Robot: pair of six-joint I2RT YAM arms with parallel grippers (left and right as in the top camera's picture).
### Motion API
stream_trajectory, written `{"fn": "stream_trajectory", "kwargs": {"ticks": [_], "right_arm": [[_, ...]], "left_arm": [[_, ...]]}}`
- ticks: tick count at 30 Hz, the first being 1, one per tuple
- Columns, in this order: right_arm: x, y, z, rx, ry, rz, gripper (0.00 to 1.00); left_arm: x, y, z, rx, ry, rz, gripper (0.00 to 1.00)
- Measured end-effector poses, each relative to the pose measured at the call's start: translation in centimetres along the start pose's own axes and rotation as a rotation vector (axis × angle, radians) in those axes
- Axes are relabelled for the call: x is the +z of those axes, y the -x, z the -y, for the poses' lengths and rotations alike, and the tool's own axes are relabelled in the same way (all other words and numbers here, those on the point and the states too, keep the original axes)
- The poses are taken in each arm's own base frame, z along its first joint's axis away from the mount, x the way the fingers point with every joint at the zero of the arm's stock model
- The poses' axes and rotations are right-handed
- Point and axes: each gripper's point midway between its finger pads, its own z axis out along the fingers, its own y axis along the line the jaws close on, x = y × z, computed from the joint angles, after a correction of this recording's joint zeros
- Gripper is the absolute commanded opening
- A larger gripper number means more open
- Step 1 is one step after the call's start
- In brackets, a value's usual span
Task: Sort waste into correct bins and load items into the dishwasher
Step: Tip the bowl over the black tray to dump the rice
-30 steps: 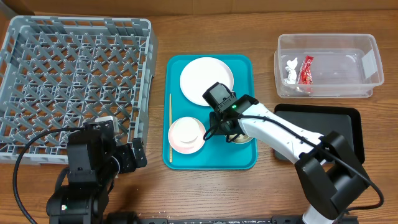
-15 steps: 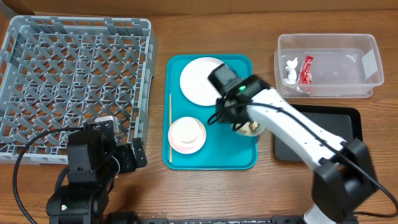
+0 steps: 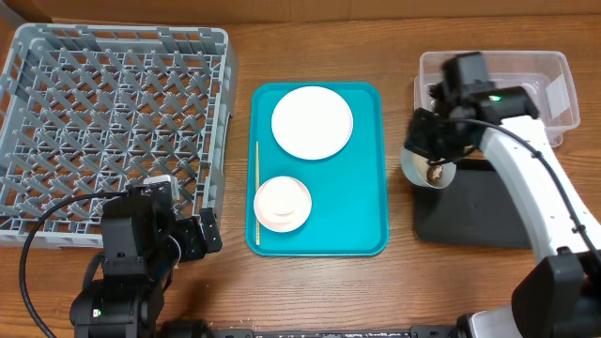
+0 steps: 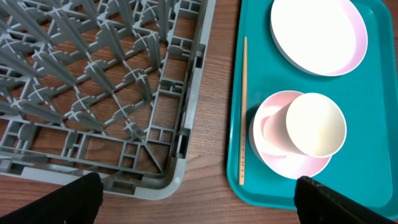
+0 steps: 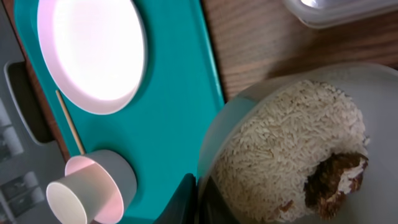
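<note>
The right pincer [image 3: 430, 155] is clamped on the rim of the pale grey round bowl [image 3: 418, 169] and holds it off the wooden worktop [image 3: 310, 291], roughly upright over the edge of the flat black rectangular tray [image 3: 488, 211], just beside the clear rectangular plastic tub [image 3: 526, 103]. The right wrist view looks into that bowl [image 5: 379, 87]: a bed of loose white rice grains [image 5: 280, 143] clings to its inside, with a small brown food lump [image 5: 333, 177] lying on the rice near the lower edge, and one dark finger [image 5: 188, 199] presses against the bowl's wall. The large teal serving tray [image 3: 362, 207] lies between the black tray and the big square grey plastic dish rack [image 3: 113, 122], whose lattice floor holds nothing. On the teal tray, the large flat round white plate [image 3: 312, 122] lies at the far end, and the pale pink bowl [image 3: 282, 205] sits at the near end with the small white cup [image 4: 314, 124] inside it. A thin wooden stick [image 3: 256, 192] lies along the tray's edge on the rack side, just beside the pink bowl. The left pincer [image 3: 199, 235] hangs high near the rack's near corner, its fingers [image 4: 62, 199] spread wide with nothing between them.
</note>
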Motion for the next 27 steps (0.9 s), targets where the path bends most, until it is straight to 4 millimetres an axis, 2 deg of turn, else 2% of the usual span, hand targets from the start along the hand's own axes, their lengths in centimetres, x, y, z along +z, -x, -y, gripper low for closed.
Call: {"fn": "stream_trajectory", "kwargs": {"ticks": [5,10,19,27], "right_arm": [[1.2,-0.4,3.5,0.057,0.139,-0.062,0.04],[0.8,-0.5,6.2,0.109,0.287,-0.067,0.04],[-2.3,0.8,10.2,0.274,0.627,0.058,0.04],[-5.1,1.2,11.2,0.355,0.845,0.138,0.04]], "left_arm": [[0.0,0.0,0.0,0.000,0.000,0.000,1.00],[0.0,0.0,0.0,0.000,0.000,0.000,1.00],[0.0,0.0,0.0,0.000,0.000,0.000,1.00],[0.0,0.0,0.0,0.000,0.000,0.000,1.00]]}}
